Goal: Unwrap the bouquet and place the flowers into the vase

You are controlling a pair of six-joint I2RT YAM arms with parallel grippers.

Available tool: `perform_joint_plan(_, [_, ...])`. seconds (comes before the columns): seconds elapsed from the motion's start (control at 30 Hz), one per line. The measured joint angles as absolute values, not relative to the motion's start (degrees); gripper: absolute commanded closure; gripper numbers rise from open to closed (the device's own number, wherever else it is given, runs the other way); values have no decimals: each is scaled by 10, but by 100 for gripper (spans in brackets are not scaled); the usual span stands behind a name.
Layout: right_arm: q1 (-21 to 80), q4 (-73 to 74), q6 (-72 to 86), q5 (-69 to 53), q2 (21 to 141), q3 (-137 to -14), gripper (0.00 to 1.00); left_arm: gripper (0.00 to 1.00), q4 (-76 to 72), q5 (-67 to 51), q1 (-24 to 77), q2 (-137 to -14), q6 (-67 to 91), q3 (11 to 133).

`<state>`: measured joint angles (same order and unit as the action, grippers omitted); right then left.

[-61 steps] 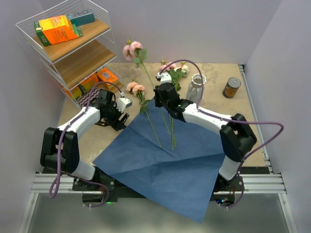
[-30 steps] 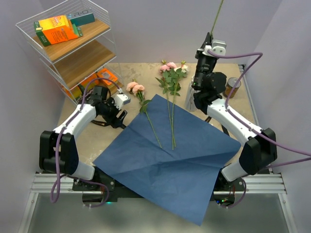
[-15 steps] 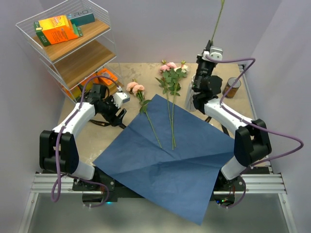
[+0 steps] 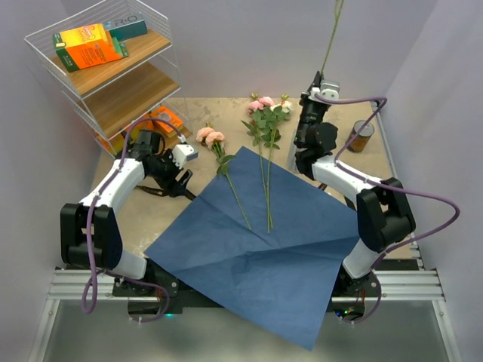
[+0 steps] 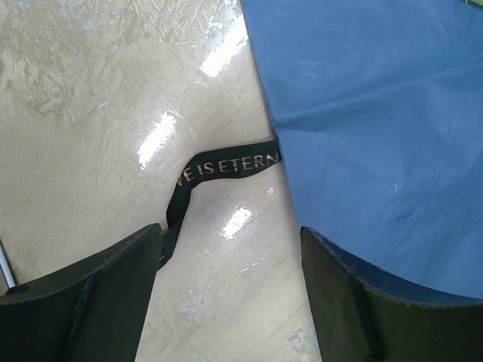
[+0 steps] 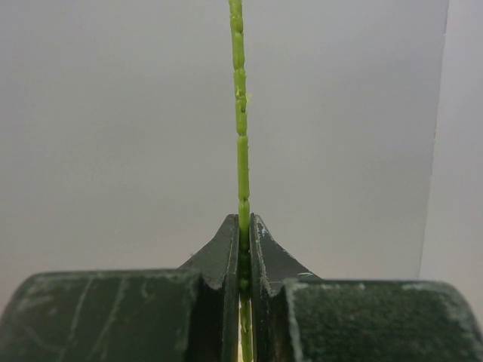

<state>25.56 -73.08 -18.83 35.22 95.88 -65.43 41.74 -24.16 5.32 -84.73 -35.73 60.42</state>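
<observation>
The blue paper (image 4: 264, 241) lies unfolded and flat on the table. On its far part rest three flowers (image 4: 266, 170) with pink and white heads (image 4: 211, 136). My right gripper (image 4: 315, 84) points up at a slant, shut on the thin green stem (image 6: 240, 113) of a fourth flower, which runs up out of the top view (image 4: 330, 34); its head is out of view. The vase (image 4: 292, 156) is mostly hidden behind my right arm. My left gripper (image 4: 178, 172) hovers open over the table by the paper's left edge (image 5: 377, 113), above the black ribbon (image 5: 226, 166).
A brown jar with a metal lid (image 4: 361, 136) stands at the far right. A white wire shelf (image 4: 113, 83) with orange and green boxes fills the far left corner. Orange boxes (image 4: 162, 117) lie at its foot.
The right arm lifted a flower off the paper and swung it upright by the vase; lately its elbow drew in. The left gripper rose slightly, still open.
</observation>
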Motion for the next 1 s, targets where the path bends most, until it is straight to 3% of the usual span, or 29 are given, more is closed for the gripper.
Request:
perform_joint_plan(0.33, [280, -736, -183, 366, 943, -537, 100, 21, 417, -253, 46, -847, -358, 604])
perform_joint_plan(0.5, [286, -735, -180, 368, 892, -493, 85, 21, 417, -254, 46, -847, -358, 604])
perform_joint_plan(0.6, [289, -736, -175, 369, 854, -472, 57, 21, 417, -254, 46, -847, -357, 604])
perform_joint_plan(0.63, [290, -738, -172, 368, 845, -468, 37, 21, 417, -254, 46, -847, -357, 604])
perform_joint_plan(0.7, [293, -736, -166, 367, 823, -462, 32, 21, 417, -254, 46, -847, -356, 604])
perform_joint_plan(0.83, [294, -713, -159, 363, 797, -461, 11, 21, 419, -255, 46, -847, -356, 604])
perform_joint_plan(1.0, [293, -634, -143, 343, 783, -462, 8, 21, 426, -258, 46, -846, -356, 604])
